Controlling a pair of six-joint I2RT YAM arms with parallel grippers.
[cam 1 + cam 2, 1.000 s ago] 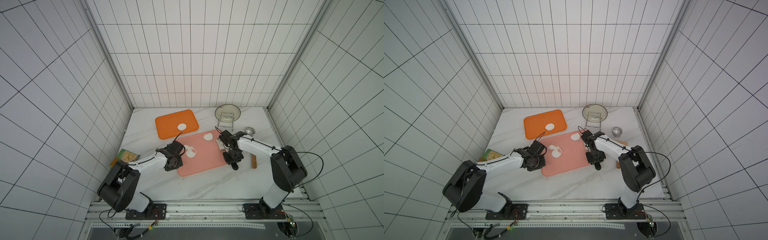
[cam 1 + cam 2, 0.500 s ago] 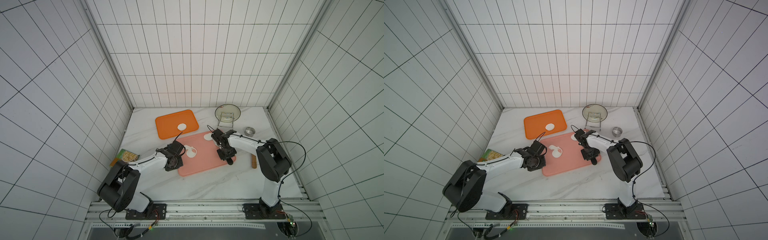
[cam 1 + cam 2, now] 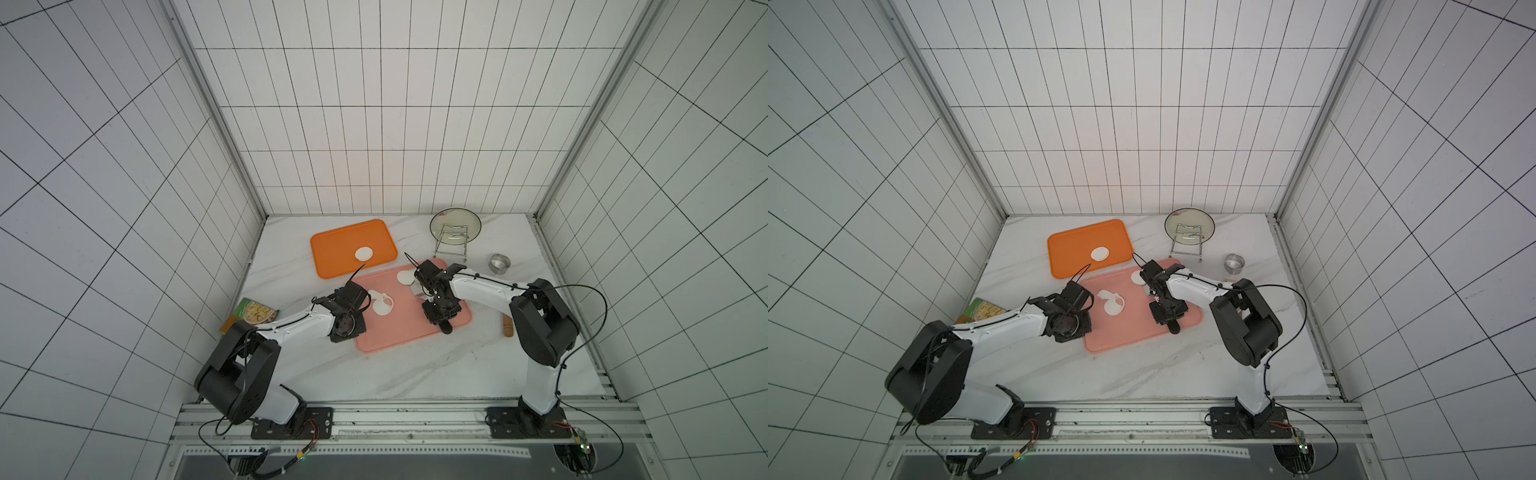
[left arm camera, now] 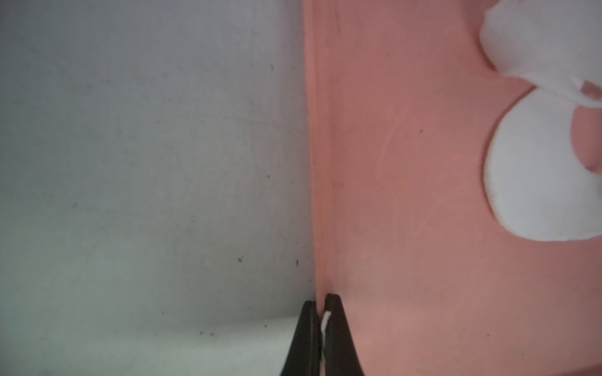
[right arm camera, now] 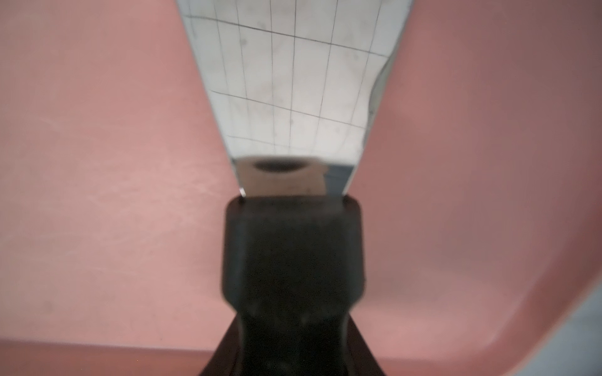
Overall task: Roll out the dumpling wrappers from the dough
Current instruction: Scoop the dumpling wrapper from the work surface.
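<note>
**Scraper blade lined up on the loose wrapper, with the board pinned from the other side**

The right gripper [image 3: 436,305] is clamped on the black handle of a scraper [image 5: 293,260]. The scraper's long axis runs from the front of the pink board [image 3: 399,332] toward the back wall. A round wrapper [image 3: 404,276] lies just past the blade and slightly to its left, though I cannot tell whether they touch. The right arm is clearly the nearer one. The left gripper [image 4: 321,312] has its jaws closed on the board's left rim. The ragged dough [image 3: 381,305] lies on the board between the arms, nearer the left. A second wrapper [image 3: 364,253] sits on the orange tray [image 3: 332,257] behind. Nothing blocks the blade. The steel ring [image 3: 499,263] and rolling pin [image 3: 507,328] stand off to the right, and the plate rack just behind the board's right end.
</note>
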